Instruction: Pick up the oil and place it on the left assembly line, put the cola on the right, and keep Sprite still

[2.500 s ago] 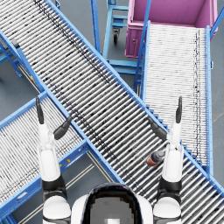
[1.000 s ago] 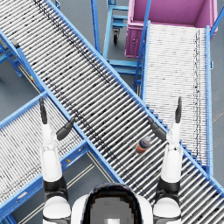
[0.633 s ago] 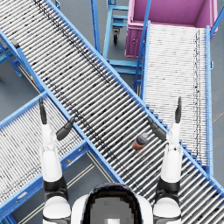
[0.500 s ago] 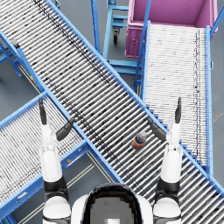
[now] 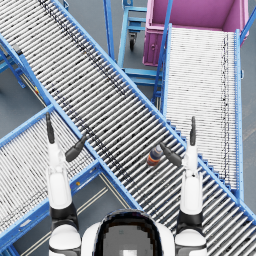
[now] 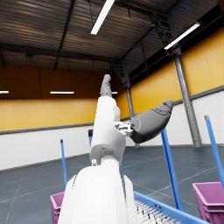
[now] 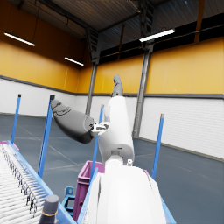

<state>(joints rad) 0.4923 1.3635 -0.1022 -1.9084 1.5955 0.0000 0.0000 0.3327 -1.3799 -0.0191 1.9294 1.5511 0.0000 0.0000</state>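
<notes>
Carried further up the central conveyor point(image 5: 100, 100), with the left hand point(image 5: 57, 147) and right hand point(image 5: 184, 152) both raised, spread and empty, the bottle point(image 5: 154, 156) lies just beside the right hand and could ride beyond reach if grasped late.

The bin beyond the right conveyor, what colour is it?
Magenta pink. The bin shows best in the head view.

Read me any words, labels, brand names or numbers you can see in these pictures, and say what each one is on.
No text can be read.
Bottle on the middle conveyor: any label is too small and blurred to read.
Purple bin: no text shows.
</notes>
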